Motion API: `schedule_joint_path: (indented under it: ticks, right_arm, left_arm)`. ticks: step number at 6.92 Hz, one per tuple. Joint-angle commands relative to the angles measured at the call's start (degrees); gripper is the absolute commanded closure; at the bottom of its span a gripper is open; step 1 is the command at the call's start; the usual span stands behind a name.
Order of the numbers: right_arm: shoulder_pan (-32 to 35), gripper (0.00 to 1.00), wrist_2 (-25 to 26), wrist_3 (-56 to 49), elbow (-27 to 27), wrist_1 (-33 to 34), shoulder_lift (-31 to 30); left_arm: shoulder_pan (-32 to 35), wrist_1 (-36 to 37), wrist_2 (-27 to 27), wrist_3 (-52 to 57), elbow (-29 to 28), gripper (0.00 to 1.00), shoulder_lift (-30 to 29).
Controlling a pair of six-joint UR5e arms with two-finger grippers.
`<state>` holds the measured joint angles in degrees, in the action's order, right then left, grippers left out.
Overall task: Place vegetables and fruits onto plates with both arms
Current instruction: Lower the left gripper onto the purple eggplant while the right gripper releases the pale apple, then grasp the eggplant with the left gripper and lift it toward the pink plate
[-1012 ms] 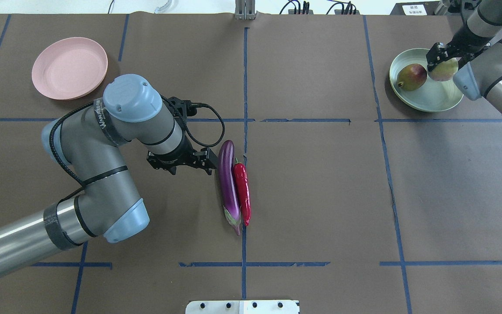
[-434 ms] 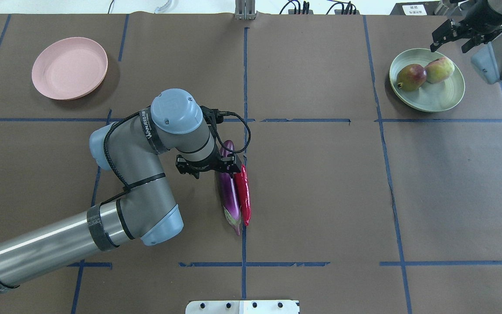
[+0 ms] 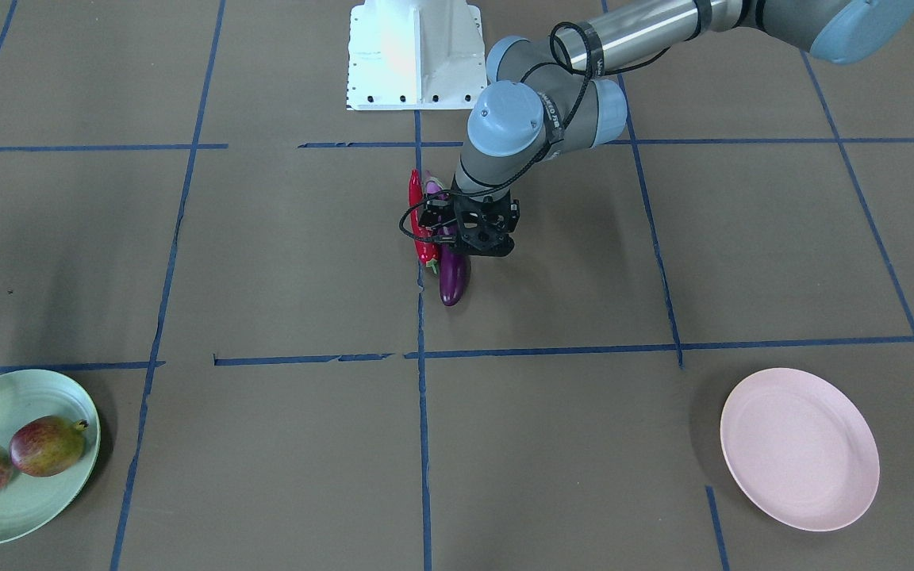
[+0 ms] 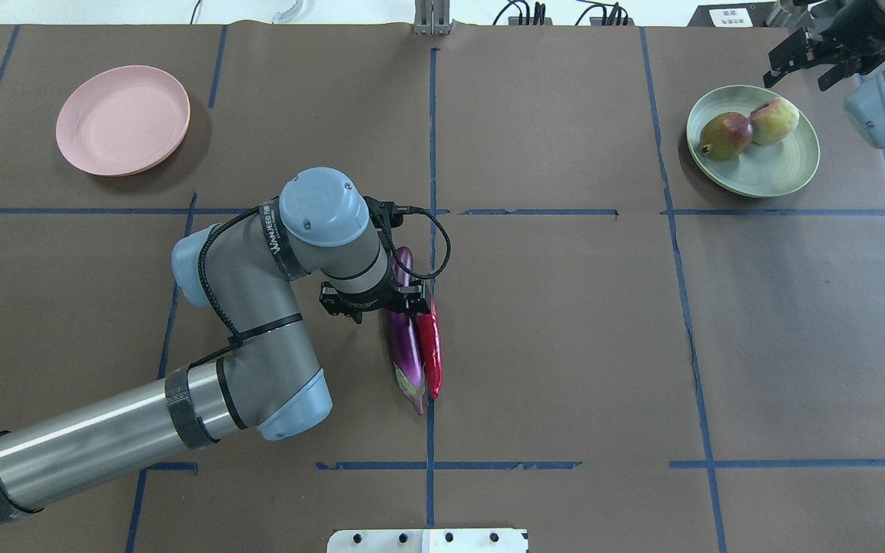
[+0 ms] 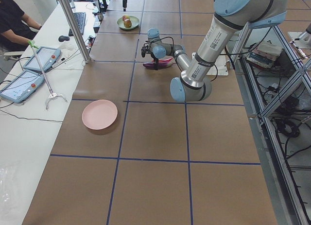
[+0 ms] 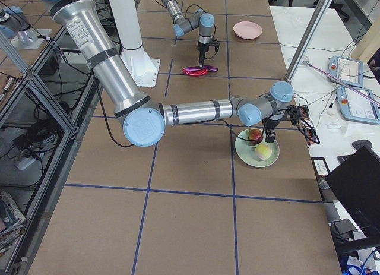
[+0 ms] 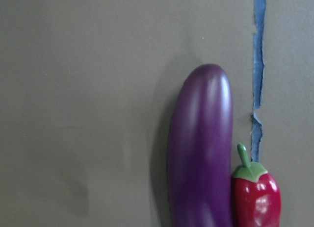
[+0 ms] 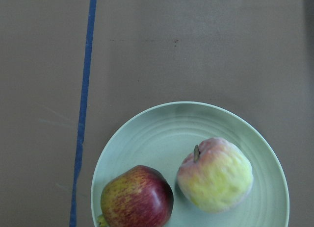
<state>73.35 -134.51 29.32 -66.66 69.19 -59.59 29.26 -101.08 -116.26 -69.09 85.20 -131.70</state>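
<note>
Left gripper [image 4: 400,298]: low over eggplant [image 4: 404,346]; wide open, holding nothing yet; whether it is starting to close cannot be told. Chili [image 4: 431,349] touches eggplant (risk: closing fingers may nudge or catch both). Right gripper [image 4: 802,60]: spread, empty, near mint plate [image 4: 773,188] bearing both fruits [image 4: 727,135].

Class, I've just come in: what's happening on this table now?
A robot is sorting produce onto plates. The dark red fruit and the pale apple sit side by side on the green plate, and the right gripper hangs just past it, jaws apart. The left gripper sits low over the eggplant, which lies on the table against the chili pepper. The pink plate holds nothing yet.
</note>
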Motion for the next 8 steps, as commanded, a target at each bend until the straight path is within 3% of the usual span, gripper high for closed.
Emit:
schedule_joint_path:
  ticks: [1, 2, 3, 4, 5, 6, 8]
  right_arm:
    - [0.83, 0.0, -1.53, 0.12, -0.84, 0.06, -0.78]
    - [2.66, 0.0, -4.5, 0.12, -1.98, 1.02, -1.05]
    - [3.29, 0.0, -5.22, 0.12, -6.6, 7.12, -1.23]
    - [3.38, 0.0, -5.14, 0.12, -12.74, 14.67, -1.58]
    - [3.29, 0.0, -4.27, 0.64, -21.15, 19.18, -5.76]
    - [3.29, 0.0, -4.44, 0.73, -29.33, 19.49, -12.85]
    - [3.21, 0.0, -4.44, 0.91, -40.62, 19.66, -23.77]
  left_arm:
    - [-0.95, 0.09, 0.06, 0.01, -0.12, 0.42, 0.21]
    - [-1.39, 0.09, 0.76, 0.01, -0.39, 0.5, 0.13]
    - [-1.4, 0.0, 0.77, 0.19, -0.22, 0.77, -0.05]
    - [0.43, 0.0, 0.77, 0.19, 1.18, 0.96, 0.13]
    - [5.06, 0.0, 0.68, 0.19, 4.5, 1.0, 0.56]
    - [10.15, -0.08, 0.68, 0.1, 6.97, 1.0, 2.83]
    - [21.75, -1.74, 0.59, 2.2, 3.6, 1.0, 8.19]
